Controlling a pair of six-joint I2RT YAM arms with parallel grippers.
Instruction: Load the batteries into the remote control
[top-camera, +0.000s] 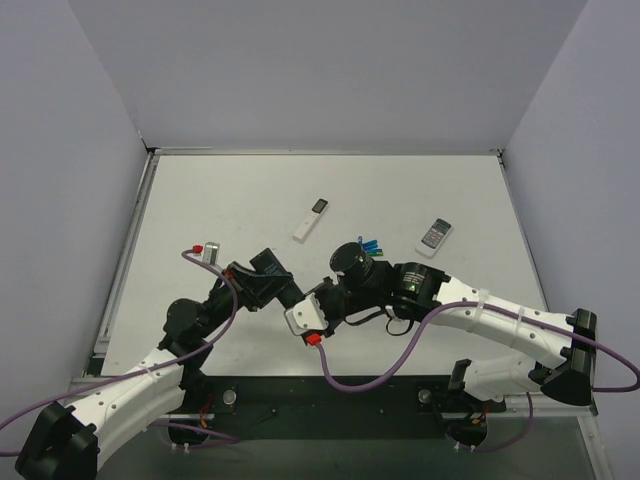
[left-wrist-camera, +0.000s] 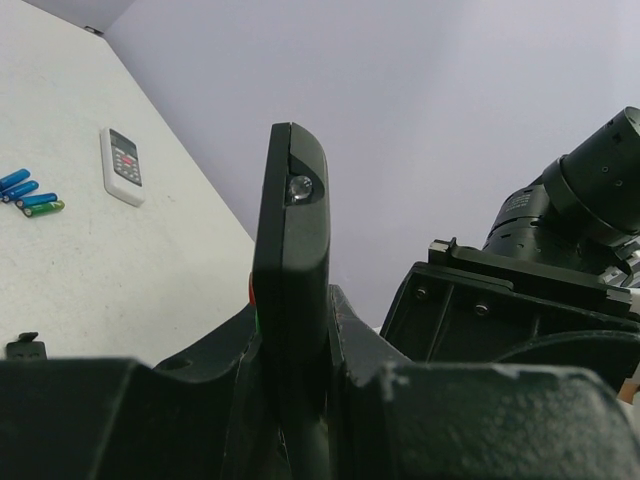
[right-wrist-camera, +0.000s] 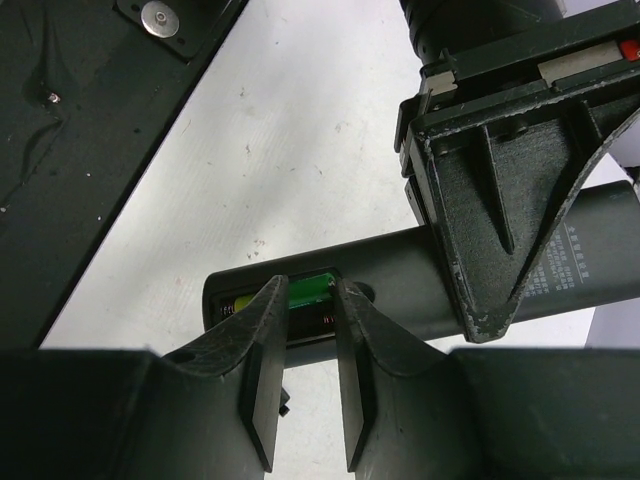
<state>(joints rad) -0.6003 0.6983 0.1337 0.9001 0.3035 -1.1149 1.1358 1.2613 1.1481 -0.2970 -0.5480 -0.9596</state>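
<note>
Remote control (right-wrist-camera: 395, 280) clamped in left gripper (left-wrist-camera: 295, 330); right gripper (right-wrist-camera: 307, 296) is at green battery (right-wrist-camera: 312, 288)

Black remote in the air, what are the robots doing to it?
The left gripper clamps the long black remote control, lifted off the white table. The right gripper sits at its open battery compartment, fingers either side of a small green battery; whether they grip it is unclear. One more green cell and blue cells lie on the table.
</note>
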